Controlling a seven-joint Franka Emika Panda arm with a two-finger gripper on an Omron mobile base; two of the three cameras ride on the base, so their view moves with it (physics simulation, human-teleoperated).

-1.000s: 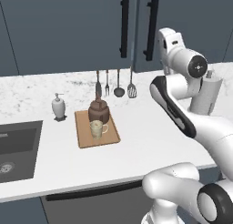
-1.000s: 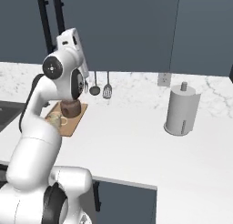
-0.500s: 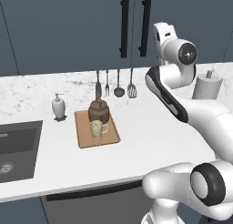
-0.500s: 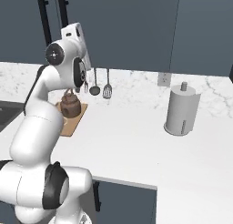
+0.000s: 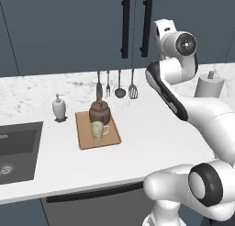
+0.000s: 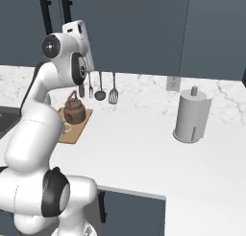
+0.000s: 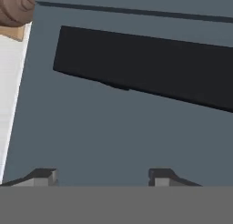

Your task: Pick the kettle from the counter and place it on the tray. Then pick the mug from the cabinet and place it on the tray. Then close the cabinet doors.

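Tool: held high against the cabinet doors [image 5: 92,32], its two fingertips [image 7: 43,175] standing well apart with bare door panel between them; nothing is held.
Tool position: midway between the tips [image 7: 102,177] it faces the flat front of a door, with a long black bar handle [image 7: 150,73] just ahead of it, apart from the tips.
Doors, state: both panels look flush with the cabinet front in the left base view, their two bar handles [image 5: 125,26] side by side; this last step seems done or nearly so.
Doors, handling: stiff, flat and hinged, so they should swing on a light push; the panel face likely offers no grip and would be pushed, while the bar handle is the one place to close the tool around.
Kettle: the kettle [image 5: 99,112] sits upright on the tray [image 5: 85,138], at its far end.
Mug: the mug [image 5: 97,130] stands on the tray just in front of the kettle, close beside it; whether they touch cannot be told.
Tray: lies flat on the desk [image 5: 151,128], well below and to the left of the tool.
Other things: a soap dispenser [image 5: 58,107] stands left of the tray, a paper towel roll [image 6: 191,116] farther right.
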